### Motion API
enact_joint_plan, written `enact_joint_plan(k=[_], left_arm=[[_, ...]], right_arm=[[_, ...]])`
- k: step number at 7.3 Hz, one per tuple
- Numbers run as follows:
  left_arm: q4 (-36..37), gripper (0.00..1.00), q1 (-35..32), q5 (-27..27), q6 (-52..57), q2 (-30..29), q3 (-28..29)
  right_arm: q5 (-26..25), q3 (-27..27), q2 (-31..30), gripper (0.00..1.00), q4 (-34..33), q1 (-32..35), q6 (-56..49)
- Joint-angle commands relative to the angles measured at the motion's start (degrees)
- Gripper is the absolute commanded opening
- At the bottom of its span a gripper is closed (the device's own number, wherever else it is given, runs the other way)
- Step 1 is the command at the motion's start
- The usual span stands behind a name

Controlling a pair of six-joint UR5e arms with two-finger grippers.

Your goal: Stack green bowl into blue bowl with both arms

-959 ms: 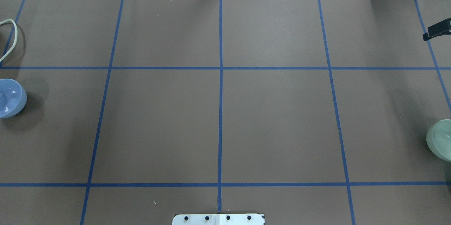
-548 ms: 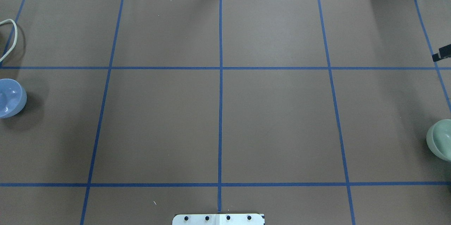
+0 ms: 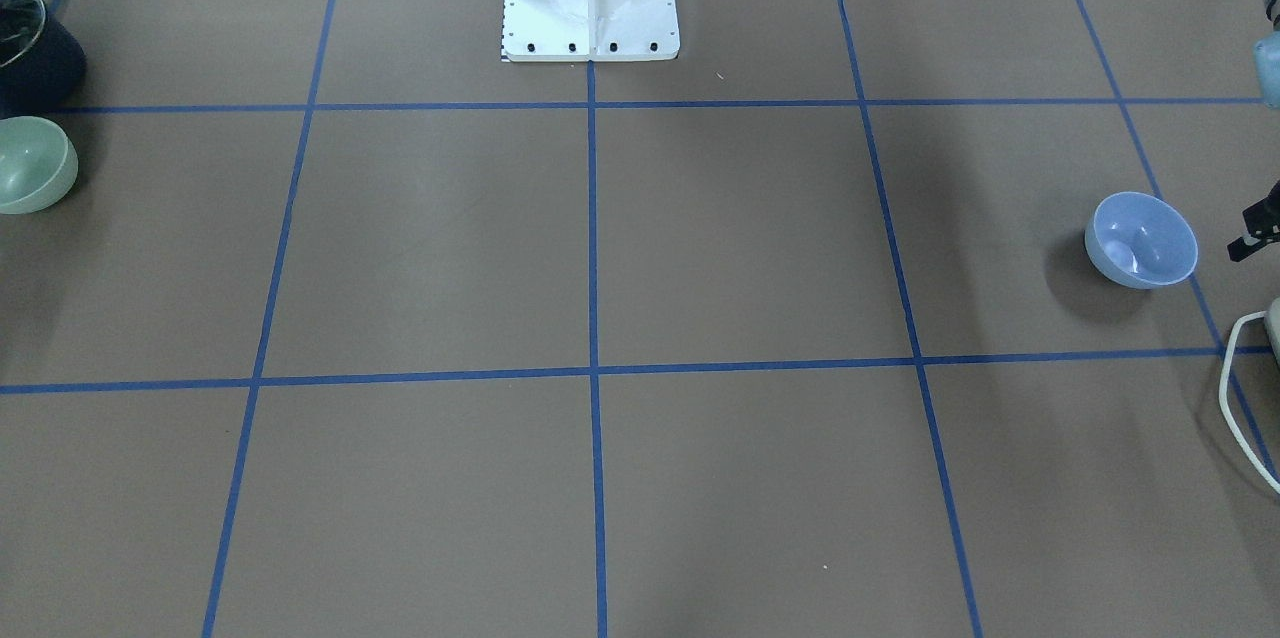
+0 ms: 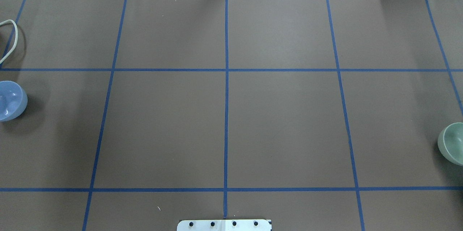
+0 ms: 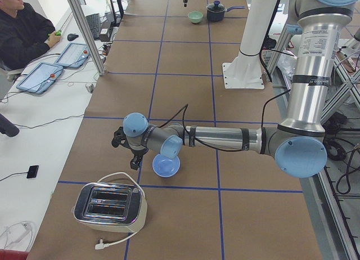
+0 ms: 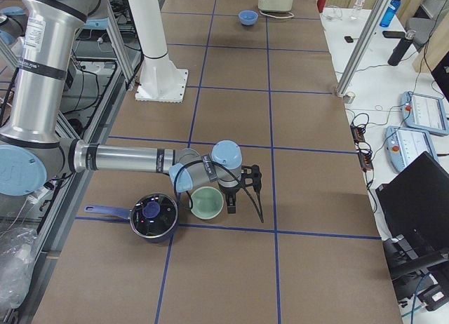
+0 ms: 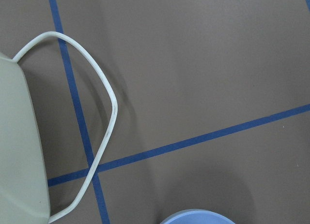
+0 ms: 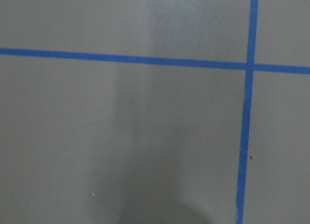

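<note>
Overhead exterior: green bowl (image 4: 452, 145) sits half cut off at the right edge of the table (image 4: 282, 126) and blue bowl (image 4: 11, 100) at the left edge. They are well apart, both upright on the brown paper. Exterior right puts the right gripper (image 6: 245, 206) just beside the green bowl, on the side away from the black lidded saucepan (image 6: 153, 216). Exterior left puts the left gripper (image 5: 134, 158) just beside the blue bowl, on the toaster (image 5: 109, 204) side. Both grippers are wide open, though the right shows only in a side view and the left is a sliver at the front view's edge. Left wrist view catches only the blue rim at the bottom, plus part of the toaster and its white cord (image 7: 104, 88). Right wrist view is only paper and blue tape, blurry. I judge this as pre-grasp, with nothing stacked yet. Next you likely need the right fingers straddling the green rim and a firm pinch, since glossy walls may slip. Then carry it across, or bring both bowls toward the middle. No brand, label or writing is readable anywhere.
</note>
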Motion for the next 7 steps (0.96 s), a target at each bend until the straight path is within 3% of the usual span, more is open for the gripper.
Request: enact_joint_plan(k=[1,5,7], left_arm=[[-1.7,0.98,0.7,1.5,0.0,0.5,0.8],[-3.7,0.98,3.3,2.9,-0.1,0.7,3.1],[-11.6,0.97,3.5,3.0,-0.9,3.8,7.7]], right_arm=[[-1.6,-1.9,-0.5,1.00,0.2,-0.1,-3.2],[-1.5,-3.9,-0.7,1.00,0.3,-0.6,-4.9],[-1.2,-3.9,-0.7,1.00,0.2,-0.6,-4.8]])
